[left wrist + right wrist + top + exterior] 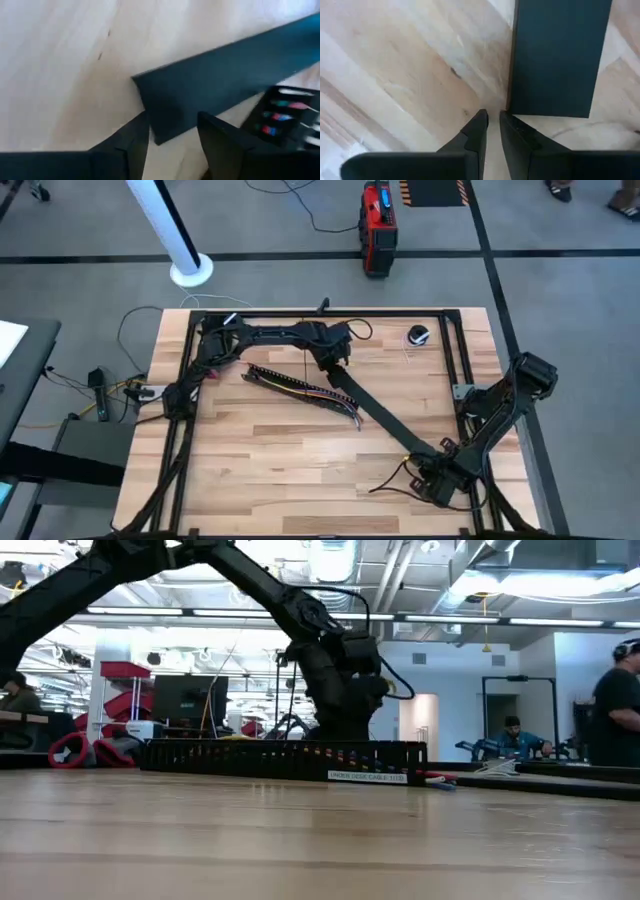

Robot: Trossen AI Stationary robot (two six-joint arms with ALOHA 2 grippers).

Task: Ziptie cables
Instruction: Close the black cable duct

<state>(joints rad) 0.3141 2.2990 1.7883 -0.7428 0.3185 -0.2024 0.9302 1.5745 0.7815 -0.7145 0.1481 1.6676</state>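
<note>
Left gripper (172, 131) hovering, fingers apart, straddling one end of the flat black strip (385, 420) | right gripper (491, 131) nearly closed, empty, just off the other end, perhaps steadying it | cables (300, 388) lying inside the slotted channel (285, 758) mid-table.

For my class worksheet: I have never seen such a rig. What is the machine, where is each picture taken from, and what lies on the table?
Two dark robot arms work at a wooden table. One picture looks straight down, one looks level across the tabletop, and two come from cameras on the wrists. On the table lie a flat black strip and a slotted black channel holding coloured cables. The left tool is open at one end of the strip; the right tool, shut and empty, faces the other end.
</note>
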